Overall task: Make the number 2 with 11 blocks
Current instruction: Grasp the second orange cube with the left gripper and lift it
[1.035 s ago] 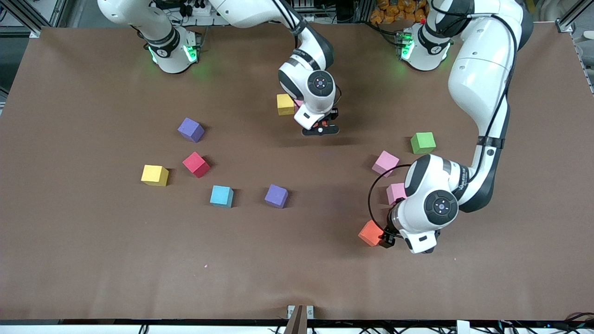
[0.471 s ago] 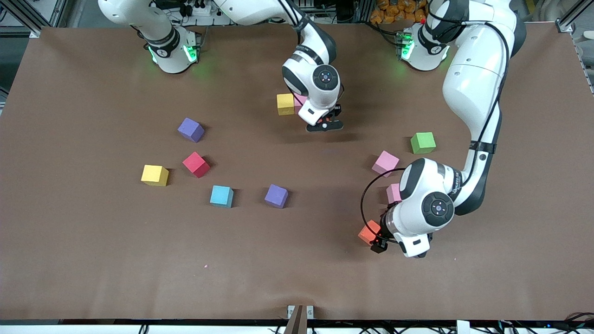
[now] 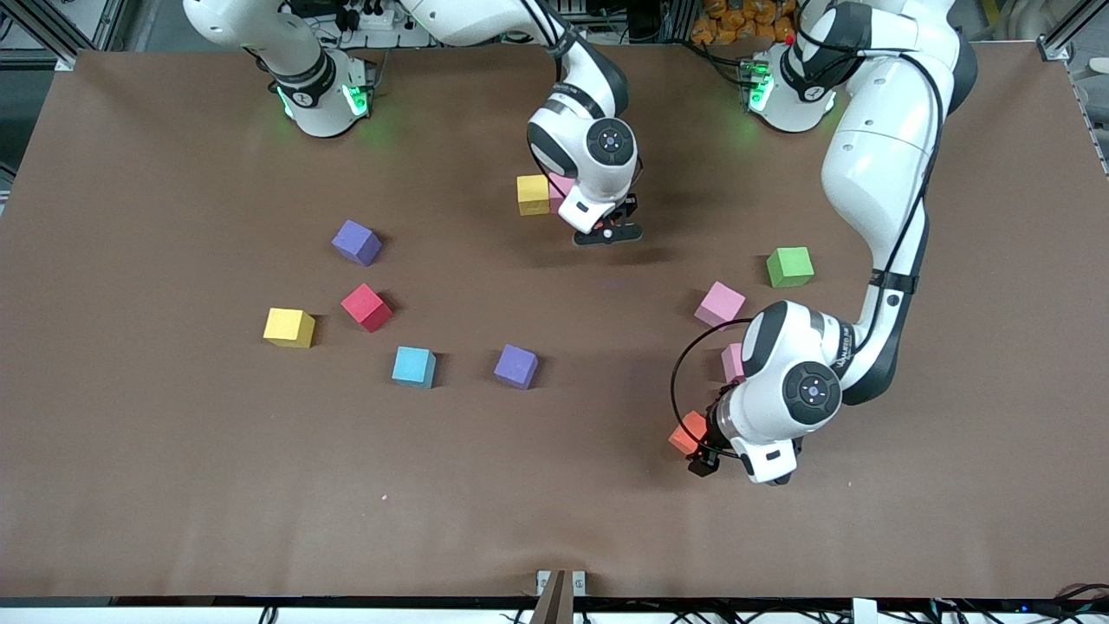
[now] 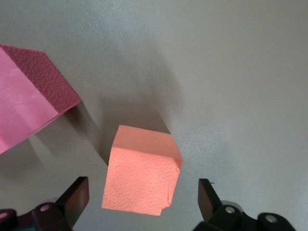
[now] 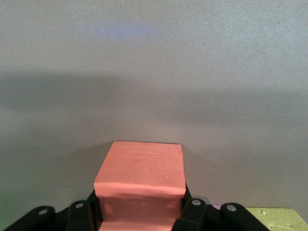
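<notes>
**Two orange blocks in hand: one to be gripped, one to be set down**

The left pincer (image 4: 142,195) is held wide apart, low over the orange block (image 4: 142,175) on the table (image 3: 173,485), with one finger on either side and neither seen touching. A clean grip is best made if the pincer is lowered straight down, centred, and turned a little so that the fingers meet two flat faces; the block sits slightly askew to them. A pink block (image 3: 733,361) lies just at 12 o'clock of it, and that neighbour is not to be nudged.

The right pincer (image 5: 139,209) is clamped on a second orange block (image 5: 142,168), carried over the table at about 4 o'clock of a yellow block (image 3: 533,194) and a pink one (image 3: 559,184) that stand side by side. In judgement, it is to be set down flush with that pair before it is let go.

Twelve blocks are counted:
- three pink, the third (image 3: 719,304) at 12 o'clock of the left pincer;
- two orange;
- two yellow, the other (image 3: 289,328) at the right arm's end;
- two purple (image 3: 356,242) (image 3: 516,366);
- one red (image 3: 366,307);
- one light blue (image 3: 413,366);
- one green (image 3: 789,266).
</notes>
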Robot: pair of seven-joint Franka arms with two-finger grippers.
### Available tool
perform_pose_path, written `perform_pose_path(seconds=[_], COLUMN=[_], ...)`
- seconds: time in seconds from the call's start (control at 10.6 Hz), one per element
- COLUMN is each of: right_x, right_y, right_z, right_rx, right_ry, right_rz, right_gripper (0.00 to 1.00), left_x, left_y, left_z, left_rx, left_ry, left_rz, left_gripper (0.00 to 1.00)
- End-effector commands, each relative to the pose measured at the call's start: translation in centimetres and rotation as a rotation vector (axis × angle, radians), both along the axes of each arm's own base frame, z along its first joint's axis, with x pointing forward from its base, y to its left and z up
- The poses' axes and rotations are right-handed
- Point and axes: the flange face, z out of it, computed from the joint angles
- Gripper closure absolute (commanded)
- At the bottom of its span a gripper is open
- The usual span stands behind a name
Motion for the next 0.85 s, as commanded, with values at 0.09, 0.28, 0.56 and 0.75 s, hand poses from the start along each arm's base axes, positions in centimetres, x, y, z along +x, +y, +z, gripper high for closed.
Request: perform_pose_path(seconds=[0.09, 0.28, 0.56, 0.75], right_x=[-0.3, -0.7, -0.8, -1.0], right_y=[-0.1, 0.1, 0.1, 0.4], right_z=[-1.2, -1.1, -1.1, -0.9], right_rx=[-0.044, -0.046, -0.047, -0.042], right_ry=[-0.001, 0.001, 0.001, -0.004], right_rz=[0.019, 0.023, 0.018, 0.025], right_gripper=[0.66, 0.65, 0.55, 0.0], left_x=[0.3, 0.4, 0.4, 0.3], left_y=[-0.5, -0.3, 0.0, 0.0], left_z=[-0.9, -1.5, -1.9, -2.4], left_rx=[-0.012, -0.009, -0.006, -0.006], left_ry=[-0.015, -0.016, -0.014, -0.012], left_rz=[-0.032, -0.039, -0.061, -0.061], left_gripper=[0.0, 0.0, 0.0, 0.07])
